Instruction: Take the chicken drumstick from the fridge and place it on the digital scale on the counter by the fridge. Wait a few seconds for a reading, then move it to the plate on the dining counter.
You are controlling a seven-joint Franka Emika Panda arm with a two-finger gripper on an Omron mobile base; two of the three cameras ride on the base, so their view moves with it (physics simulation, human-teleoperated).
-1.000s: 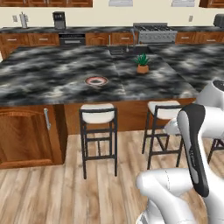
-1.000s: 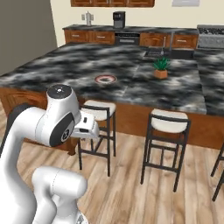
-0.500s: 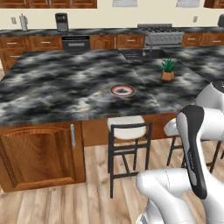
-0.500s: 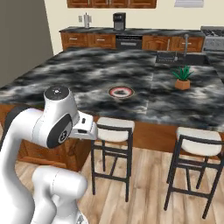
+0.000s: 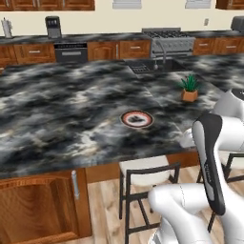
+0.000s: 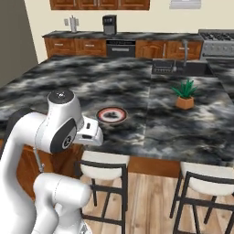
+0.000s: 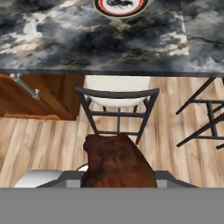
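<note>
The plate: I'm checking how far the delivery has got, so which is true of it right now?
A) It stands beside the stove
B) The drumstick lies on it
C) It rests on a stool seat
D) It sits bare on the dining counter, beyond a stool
D: the plate lies on the dining counter with no meat on it, past the stool, while the chicken drumstick is at the hand, over the floor.

Base nearer plate (image 5: 137, 118), leftward.

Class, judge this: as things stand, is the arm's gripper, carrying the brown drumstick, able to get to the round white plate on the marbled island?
Probably yes: the plate lies near the island's edge, nothing stands beside it, and the stool sits below.
</note>
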